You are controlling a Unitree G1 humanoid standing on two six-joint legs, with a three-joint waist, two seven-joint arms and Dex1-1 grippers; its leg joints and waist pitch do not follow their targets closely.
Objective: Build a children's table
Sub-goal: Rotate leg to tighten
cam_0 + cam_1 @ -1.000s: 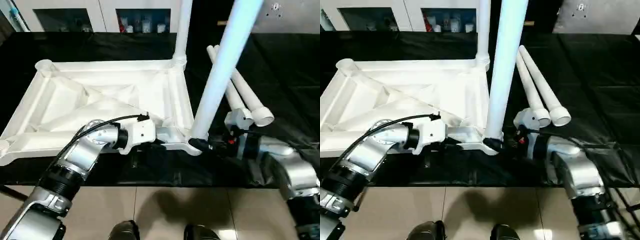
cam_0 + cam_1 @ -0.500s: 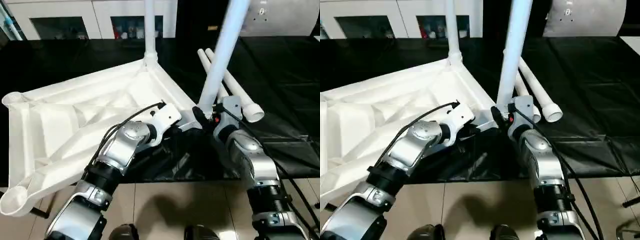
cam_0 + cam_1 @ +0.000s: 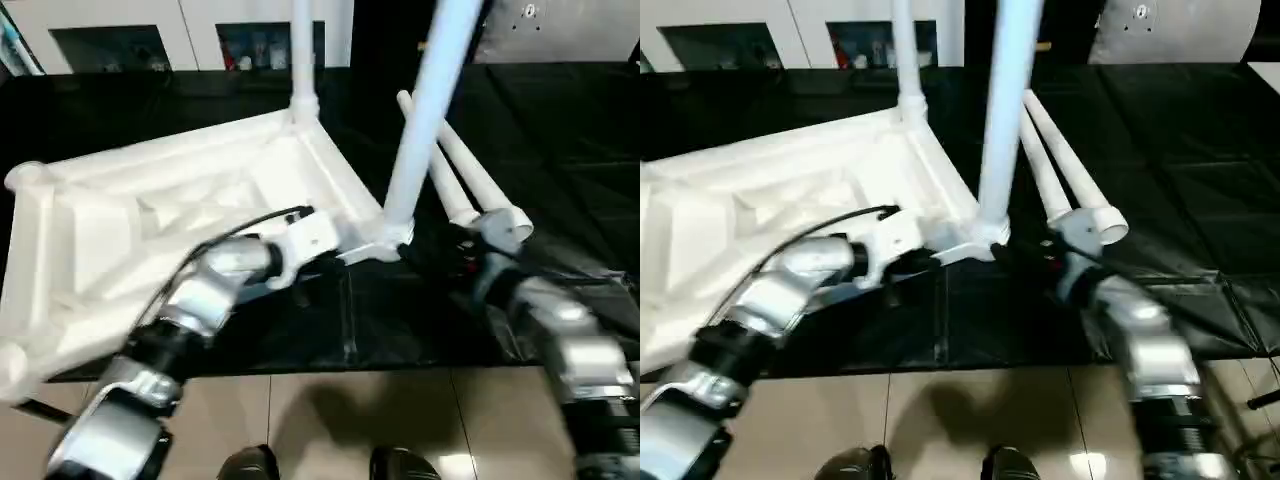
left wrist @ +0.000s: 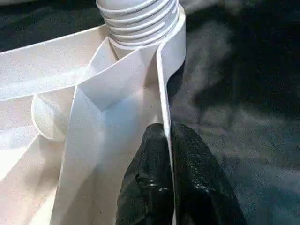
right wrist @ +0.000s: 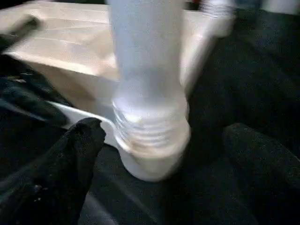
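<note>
My left gripper (image 4: 166,140) pinches the tabletop's rim (image 4: 164,84); right gripper (image 5: 159,154), spread empty around the second leg (image 5: 147,84), closes on it again next.

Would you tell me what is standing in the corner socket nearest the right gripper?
A white tube leg stands upright in that socket, ridged end down. It sits only partly in, with ridges still showing above the socket.

The two eye views look from the head forward and down over the forearms at the black counter (image 3: 560,170), from far enough to take in most of the children's table (image 3: 150,220). Each wrist view looks along its own jaws from very near. All four views share the corner socket with its upright leg (image 5: 147,93), just in front of both jaws
</note>
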